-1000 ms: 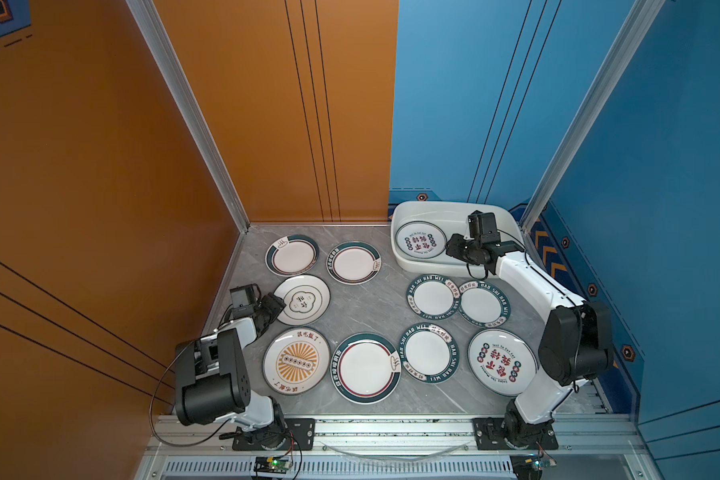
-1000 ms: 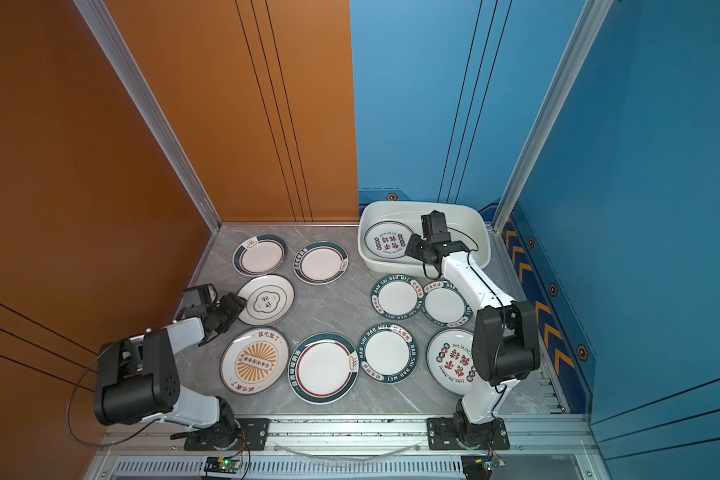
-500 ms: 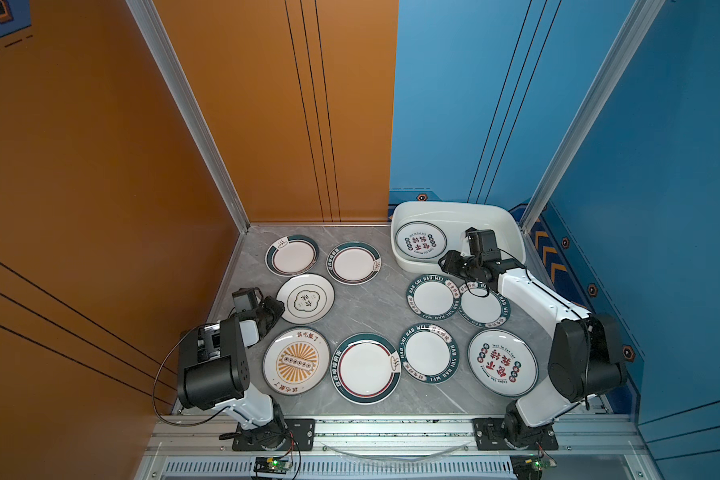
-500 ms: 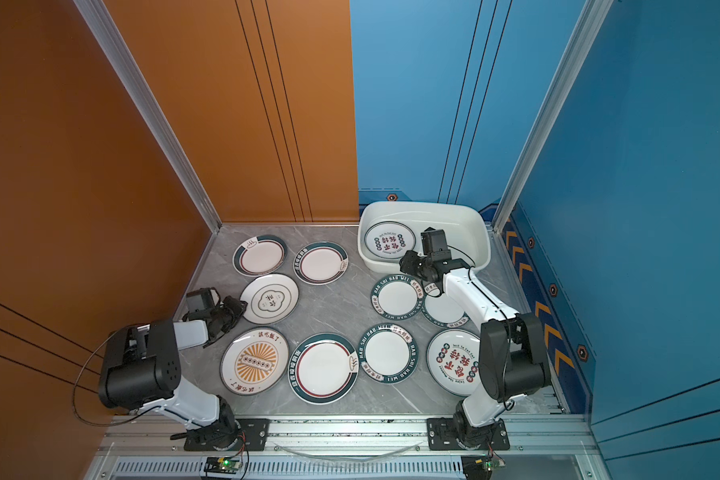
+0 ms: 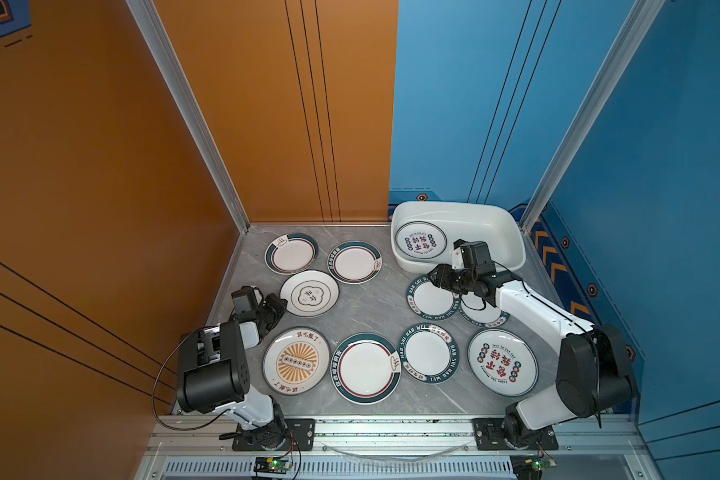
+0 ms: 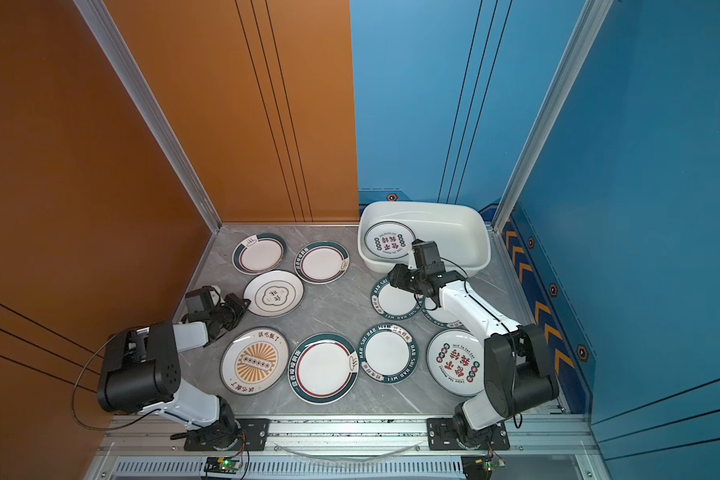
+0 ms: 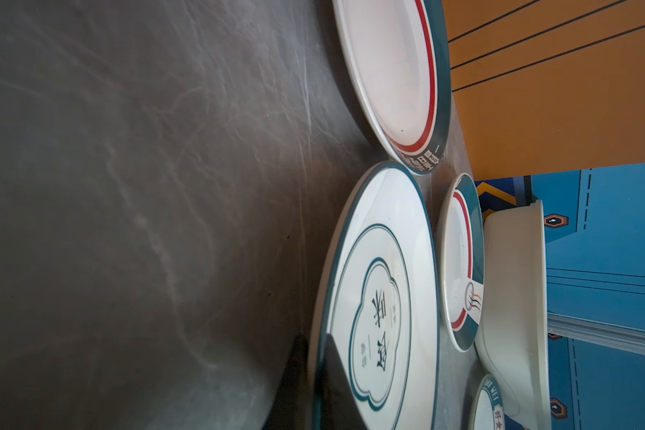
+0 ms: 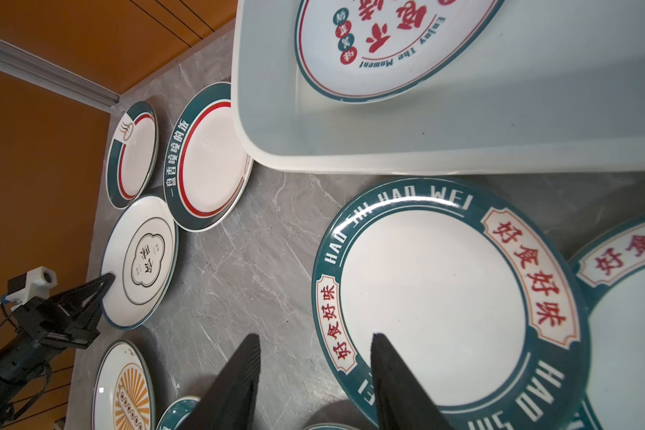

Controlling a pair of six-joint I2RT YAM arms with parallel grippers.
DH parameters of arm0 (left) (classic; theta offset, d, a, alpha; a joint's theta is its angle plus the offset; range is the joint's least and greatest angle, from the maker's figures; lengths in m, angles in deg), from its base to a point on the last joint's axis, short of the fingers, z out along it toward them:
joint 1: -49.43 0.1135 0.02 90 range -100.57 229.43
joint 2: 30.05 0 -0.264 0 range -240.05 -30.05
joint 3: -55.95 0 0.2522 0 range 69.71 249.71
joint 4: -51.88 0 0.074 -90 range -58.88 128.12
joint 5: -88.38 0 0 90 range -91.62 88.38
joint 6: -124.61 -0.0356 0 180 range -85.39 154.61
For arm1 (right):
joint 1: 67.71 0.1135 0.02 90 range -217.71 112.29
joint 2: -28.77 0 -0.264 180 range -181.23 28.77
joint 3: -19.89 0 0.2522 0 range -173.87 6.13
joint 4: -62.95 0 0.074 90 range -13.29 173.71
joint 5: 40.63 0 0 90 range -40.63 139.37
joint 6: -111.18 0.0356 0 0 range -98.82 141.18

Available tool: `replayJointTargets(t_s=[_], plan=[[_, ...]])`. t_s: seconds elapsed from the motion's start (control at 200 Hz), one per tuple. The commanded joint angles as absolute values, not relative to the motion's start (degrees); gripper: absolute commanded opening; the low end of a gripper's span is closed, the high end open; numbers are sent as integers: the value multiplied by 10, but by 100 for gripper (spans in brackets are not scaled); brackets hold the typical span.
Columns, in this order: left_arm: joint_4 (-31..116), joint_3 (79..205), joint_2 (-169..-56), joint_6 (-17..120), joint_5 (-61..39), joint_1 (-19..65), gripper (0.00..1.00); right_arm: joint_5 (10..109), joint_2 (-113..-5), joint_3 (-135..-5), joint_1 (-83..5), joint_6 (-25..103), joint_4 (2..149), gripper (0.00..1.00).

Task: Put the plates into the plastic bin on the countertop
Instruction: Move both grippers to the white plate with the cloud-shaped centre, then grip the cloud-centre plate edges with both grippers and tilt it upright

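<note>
Where its two black fingers meet, the left gripper [image 5: 281, 306] is clamped tight on the near rim of the cloud-emblem plate [image 5: 309, 293], which lies on the countertop [image 5: 375, 309]. The dark characters inside the emblem are too small to read surely.

The right gripper [image 8: 315, 335] stands about half open and grips nothing. One finger is over the countertop and the other over the white well of the HAO WEI plate [image 8: 436, 305], with the rim between them. That green rim reads "HAO WEI" in white, with red 好食好味 in cream panels.

Just beyond, the plastic bin [image 5: 510, 237] holds the red-lettered plate [image 5: 420, 242], marked "Enjoy The Moment".

A second ago the left fingers stood apart beside their plate. The right gripper was then up over the bin and has since dropped in front of it.
</note>
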State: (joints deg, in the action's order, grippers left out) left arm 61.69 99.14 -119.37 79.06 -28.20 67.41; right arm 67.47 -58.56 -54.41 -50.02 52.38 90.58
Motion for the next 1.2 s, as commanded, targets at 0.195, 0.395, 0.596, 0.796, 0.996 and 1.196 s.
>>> replayJointTargets(t_s=[0.195, 0.395, 0.596, 0.796, 0.996, 1.196], plan=[[594, 947, -1100, 816, -343, 659, 0, 777, -585, -530, -466, 557, 850, 52], [539, 927, -980, 831, -343, 639, 0, 811, -613, -550, -428, 575, 826, 54], [454, 950, -879, 829, -325, 583, 0, 824, -657, -584, -388, 588, 813, 56], [430, 976, -862, 829, -297, 519, 0, 835, -688, -608, -359, 610, 782, 57], [435, 993, -876, 837, -282, 480, 0, 841, -705, -616, -341, 621, 766, 57], [449, 1008, -889, 846, -279, 455, 0, 847, -719, -613, -334, 631, 752, 56]])
